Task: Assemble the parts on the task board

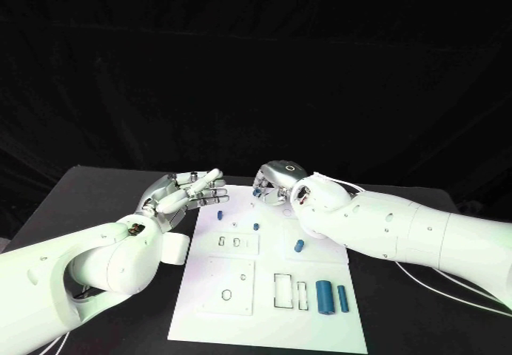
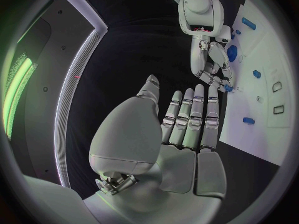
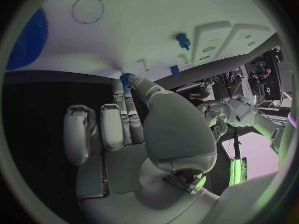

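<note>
The white task board (image 1: 267, 310) lies in the middle of the black table. My right hand (image 1: 280, 181) is over the board's far edge and pinches a small blue gear (image 3: 126, 78) between thumb and a fingertip; the left wrist view shows that gear (image 2: 228, 88) at the tips of the right hand (image 2: 212, 64). A large blue gear (image 3: 28, 40) sits on the board close by. My left hand (image 1: 187, 191) hovers at the board's far left corner, fingers straight and holding nothing.
On the board stand two small blue pegs (image 1: 219, 215) (image 1: 256, 224) and a short blue piece (image 1: 299, 245). Two long blue blocks (image 1: 323, 295) (image 1: 342, 297) lie near the front right, beside outlined slots (image 1: 284, 291).
</note>
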Action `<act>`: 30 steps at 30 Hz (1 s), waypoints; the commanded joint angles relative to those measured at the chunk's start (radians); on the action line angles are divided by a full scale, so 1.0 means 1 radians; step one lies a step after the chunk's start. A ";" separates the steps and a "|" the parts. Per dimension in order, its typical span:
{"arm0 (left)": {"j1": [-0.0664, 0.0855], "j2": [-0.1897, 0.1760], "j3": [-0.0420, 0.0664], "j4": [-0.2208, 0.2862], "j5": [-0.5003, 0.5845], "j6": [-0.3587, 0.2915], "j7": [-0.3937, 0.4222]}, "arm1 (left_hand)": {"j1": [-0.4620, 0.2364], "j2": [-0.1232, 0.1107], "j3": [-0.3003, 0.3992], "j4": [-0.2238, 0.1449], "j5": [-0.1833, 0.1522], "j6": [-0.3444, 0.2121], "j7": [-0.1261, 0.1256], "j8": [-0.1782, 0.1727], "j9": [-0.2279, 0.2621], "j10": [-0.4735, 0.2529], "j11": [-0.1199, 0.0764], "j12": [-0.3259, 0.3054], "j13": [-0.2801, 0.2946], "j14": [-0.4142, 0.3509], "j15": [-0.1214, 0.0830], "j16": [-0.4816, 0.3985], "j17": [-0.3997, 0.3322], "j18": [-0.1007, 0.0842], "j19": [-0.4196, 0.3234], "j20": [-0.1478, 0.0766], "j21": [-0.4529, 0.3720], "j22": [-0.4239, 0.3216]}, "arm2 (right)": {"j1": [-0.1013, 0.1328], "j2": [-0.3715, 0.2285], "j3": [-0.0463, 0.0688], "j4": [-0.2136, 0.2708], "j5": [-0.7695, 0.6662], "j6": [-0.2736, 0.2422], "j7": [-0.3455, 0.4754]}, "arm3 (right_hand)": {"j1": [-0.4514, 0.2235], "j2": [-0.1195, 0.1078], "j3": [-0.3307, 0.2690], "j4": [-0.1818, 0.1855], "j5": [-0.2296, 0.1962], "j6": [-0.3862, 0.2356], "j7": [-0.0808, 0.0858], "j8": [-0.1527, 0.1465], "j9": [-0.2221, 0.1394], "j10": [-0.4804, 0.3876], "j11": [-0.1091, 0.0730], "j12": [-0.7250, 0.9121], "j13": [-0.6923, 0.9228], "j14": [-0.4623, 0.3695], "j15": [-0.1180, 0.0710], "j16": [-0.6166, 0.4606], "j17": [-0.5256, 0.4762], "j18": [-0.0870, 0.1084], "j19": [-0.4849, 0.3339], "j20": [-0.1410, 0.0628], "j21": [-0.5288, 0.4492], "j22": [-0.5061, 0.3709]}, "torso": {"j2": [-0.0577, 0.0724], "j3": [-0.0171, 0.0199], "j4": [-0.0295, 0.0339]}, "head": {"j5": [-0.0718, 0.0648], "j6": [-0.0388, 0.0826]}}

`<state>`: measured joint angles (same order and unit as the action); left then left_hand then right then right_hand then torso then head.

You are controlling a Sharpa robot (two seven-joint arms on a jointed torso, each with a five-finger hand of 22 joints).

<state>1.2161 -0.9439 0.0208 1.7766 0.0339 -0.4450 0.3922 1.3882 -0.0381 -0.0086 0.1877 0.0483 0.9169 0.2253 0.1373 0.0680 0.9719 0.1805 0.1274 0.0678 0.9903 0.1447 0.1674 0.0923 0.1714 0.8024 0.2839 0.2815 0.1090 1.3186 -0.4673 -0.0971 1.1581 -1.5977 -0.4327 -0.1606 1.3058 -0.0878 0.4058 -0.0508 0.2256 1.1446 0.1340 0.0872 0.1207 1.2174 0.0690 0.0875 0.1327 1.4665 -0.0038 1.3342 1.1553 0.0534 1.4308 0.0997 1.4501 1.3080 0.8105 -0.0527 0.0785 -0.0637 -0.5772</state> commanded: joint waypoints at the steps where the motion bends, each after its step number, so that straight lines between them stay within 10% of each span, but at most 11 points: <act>1: 0.003 0.003 0.001 0.001 -0.005 0.015 0.003 | 0.006 0.007 -0.004 -0.004 0.003 0.001 0.009 -0.004 -0.002 0.003 0.007 -0.004 -0.001 0.000 0.006 -0.004 -0.001 0.011 0.004 0.000 -0.003 -0.001 | -0.002 0.009 -0.002 -0.008 -0.008 0.009 -0.008 | -0.004 -0.011 0.001 0.007 -0.003 -0.004 0.002 -0.007 0.000 -0.003 0.003 -0.006 -0.002 0.031 -0.004 -0.001 -0.001 -0.005 0.000 0.000 0.000 0.045 | 0.000 -0.0011 0.0005 | -0.001 0.002; 20: 0.007 0.005 0.001 -0.002 -0.005 0.018 -0.003 | 0.006 0.007 -0.004 -0.004 0.003 0.001 0.009 -0.004 -0.002 0.003 0.007 -0.005 -0.001 -0.001 0.006 -0.005 -0.001 0.011 0.004 0.001 -0.003 -0.002 | -0.001 0.020 -0.002 -0.023 -0.010 0.039 -0.029 | -0.042 -0.064 -0.021 0.039 -0.022 -0.110 0.031 -0.026 -0.018 -0.078 0.030 -0.024 -0.009 0.017 0.020 -0.026 -0.046 0.010 -0.047 0.020 -0.041 -0.017 | 0.001 -0.0007 -0.0004 | 0.001 0.005; 30: 0.008 -0.005 0.001 -0.004 -0.005 0.018 -0.005 | 0.006 0.007 -0.005 -0.004 0.003 0.001 0.009 -0.005 -0.002 0.002 0.007 -0.006 -0.001 -0.002 0.007 -0.006 -0.002 0.011 0.003 0.001 -0.004 -0.002 | 0.007 -0.100 0.000 0.108 0.012 0.010 -0.045 | -0.042 -0.069 -0.064 0.059 -0.010 -0.112 0.032 -0.014 -0.016 -0.078 0.030 0.004 0.001 0.013 0.020 -0.034 -0.064 0.011 -0.047 0.025 -0.046 -0.017 | 0.001 -0.0001 -0.0048 | 0.001 0.011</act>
<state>1.2222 -0.9489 0.0208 1.7715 0.0337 -0.4445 0.3844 1.3882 -0.0381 -0.0113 0.1849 0.0483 0.9169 0.2253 0.1374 0.0672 0.9719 0.1805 0.1274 0.0680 0.9903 0.1447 0.1674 0.0916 0.1713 0.8024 0.2839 0.2815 0.1081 1.3221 -0.5506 -0.0984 1.2463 -1.5955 -0.4145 -0.1891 1.2570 -0.1572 0.3447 0.0070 0.2121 1.0263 0.1656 0.0696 0.1031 1.1348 0.0994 0.0898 0.1329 1.4665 0.0144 1.3049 1.0922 0.0535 1.3765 0.1248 1.3994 1.2891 0.8115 -0.0530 0.0760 -0.0621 -0.5680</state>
